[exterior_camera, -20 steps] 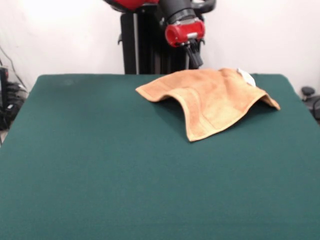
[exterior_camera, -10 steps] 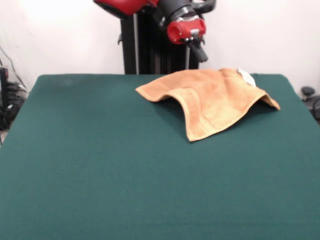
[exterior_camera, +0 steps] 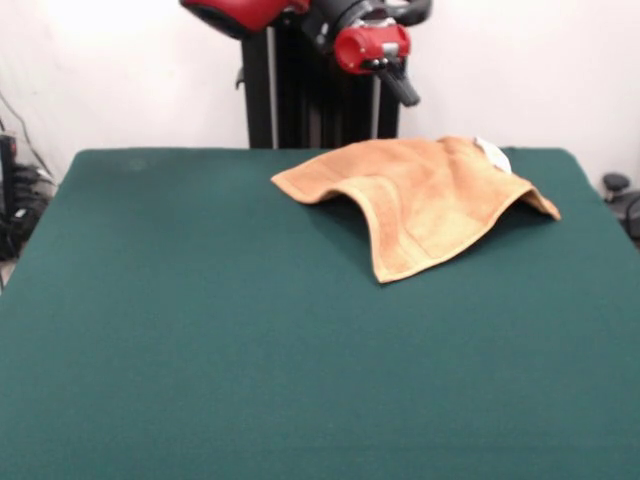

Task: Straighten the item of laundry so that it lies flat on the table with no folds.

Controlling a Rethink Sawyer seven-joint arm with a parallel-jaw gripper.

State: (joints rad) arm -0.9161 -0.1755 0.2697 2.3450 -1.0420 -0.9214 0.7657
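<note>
Overhead of everything, gripper [exterior_camera: 404, 90] hangs in the air, dark and slim, angled down and to the right off a red wrist collar [exterior_camera: 372, 47]. Whether its tips are apart or together I cannot tell; from this side it reads as one dark stub. Nothing is held in it. It touches neither cloth nor table.

Below the gripper, and slightly to its right, lies the item of laundry [exterior_camera: 425, 200], an orange-tan terry towel. Clear air separates the two. The towel's upper edge sits just under the tool; the rest spreads toward the viewer and to both sides of it.

Towel is not flat. Its middle humps up off the surface, with a dark shadowed gap beneath the left part of the hump. One corner points out to the left of the gripper, one trails off well to its right, and a third hangs toward the viewer as a tongue with a woven border band along its edge. A small white tag [exterior_camera: 493, 153] shows at the upper edge, to the right of the gripper and lower.

Table [exterior_camera: 200, 350] is dark green and wide; the towel covers only a patch of it beneath the tool.
</note>
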